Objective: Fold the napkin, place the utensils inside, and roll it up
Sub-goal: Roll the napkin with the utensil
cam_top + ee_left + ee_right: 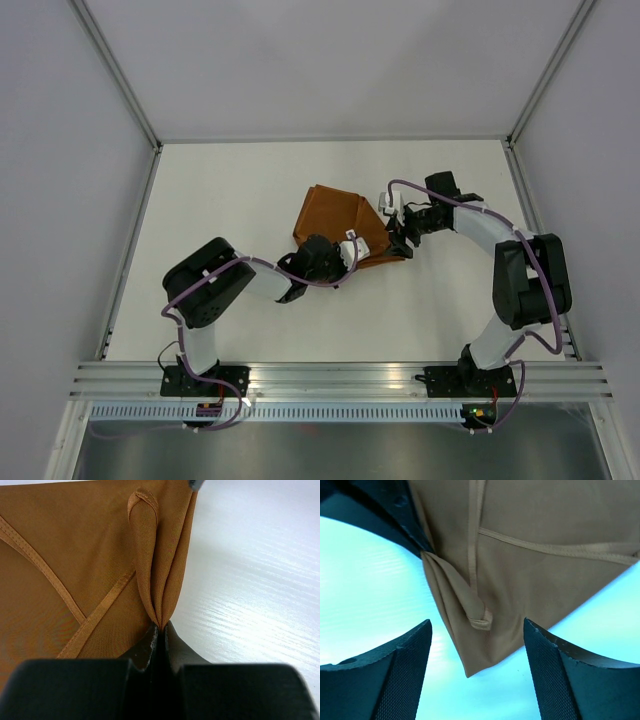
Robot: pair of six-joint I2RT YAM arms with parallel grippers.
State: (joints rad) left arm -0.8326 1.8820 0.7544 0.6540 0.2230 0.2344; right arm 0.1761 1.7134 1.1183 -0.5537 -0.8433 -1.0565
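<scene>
Left claw (161, 630) tight on a napkin (75, 555) fold (white table (250, 580) alongside); right claw (477, 624) wide apart, empty, near its corner.

Pale grey walls (330, 60) enclose a white table (220, 190) edged with aluminium rail (340, 375).

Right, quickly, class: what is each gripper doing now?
Left gripper: closed, pinching a fold of the napkin.
Right gripper: open, holding nothing.

Rust-orange napkin (335, 222), plain thin cloth with stitched hems, lies folded into overlapping layers, mid-frame on the white tabletop (230, 200). Its lower-right edge is gathered into a pinched, raised pleat.
</scene>
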